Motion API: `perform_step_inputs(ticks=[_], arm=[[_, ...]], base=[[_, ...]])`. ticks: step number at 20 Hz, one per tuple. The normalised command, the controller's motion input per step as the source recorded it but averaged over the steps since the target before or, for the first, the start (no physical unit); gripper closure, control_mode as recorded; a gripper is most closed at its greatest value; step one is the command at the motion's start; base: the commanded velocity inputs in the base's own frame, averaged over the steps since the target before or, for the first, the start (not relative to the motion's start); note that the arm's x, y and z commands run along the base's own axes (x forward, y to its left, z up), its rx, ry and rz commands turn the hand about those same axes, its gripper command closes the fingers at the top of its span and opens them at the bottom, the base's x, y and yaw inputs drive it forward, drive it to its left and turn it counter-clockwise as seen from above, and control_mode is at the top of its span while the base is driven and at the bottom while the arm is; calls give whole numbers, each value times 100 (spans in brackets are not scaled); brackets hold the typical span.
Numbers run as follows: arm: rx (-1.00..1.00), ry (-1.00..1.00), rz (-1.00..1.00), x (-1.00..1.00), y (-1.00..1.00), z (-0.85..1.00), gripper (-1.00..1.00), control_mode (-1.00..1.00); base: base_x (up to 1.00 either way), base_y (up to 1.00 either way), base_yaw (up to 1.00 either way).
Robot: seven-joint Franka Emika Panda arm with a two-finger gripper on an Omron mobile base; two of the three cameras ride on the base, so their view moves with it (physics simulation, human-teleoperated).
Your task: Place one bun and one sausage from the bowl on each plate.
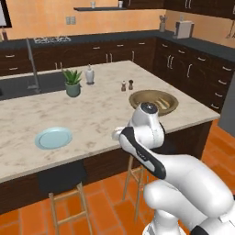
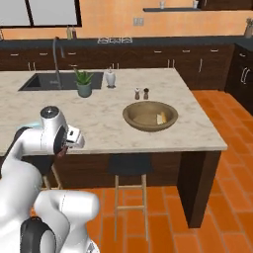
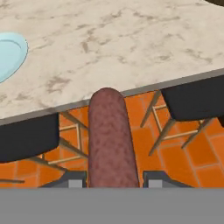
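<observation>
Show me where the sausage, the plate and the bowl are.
sausage (image 3: 109, 140), hand view, middle of its length.
plate (image 1: 53, 137), left base view, its flat centre.
bowl (image 2: 131, 116), right base view, left rim.

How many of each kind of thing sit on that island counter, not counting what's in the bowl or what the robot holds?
Plate: 1
Bowl: 1
Potted plant: 1
White bottle: 1
Small shakers: 2
Total: 6
</observation>
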Motion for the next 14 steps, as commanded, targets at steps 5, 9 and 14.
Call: perform_step_inputs(ticks=[5,9,14], arm=[[0,0,0,0,0,0,100,100],[3,-17,-2,1,75,9,100,-100],[1,-13,-7,12,100,0,100,-100]], base=[[92,49,-2],[14,15,0],[0,0,0]])
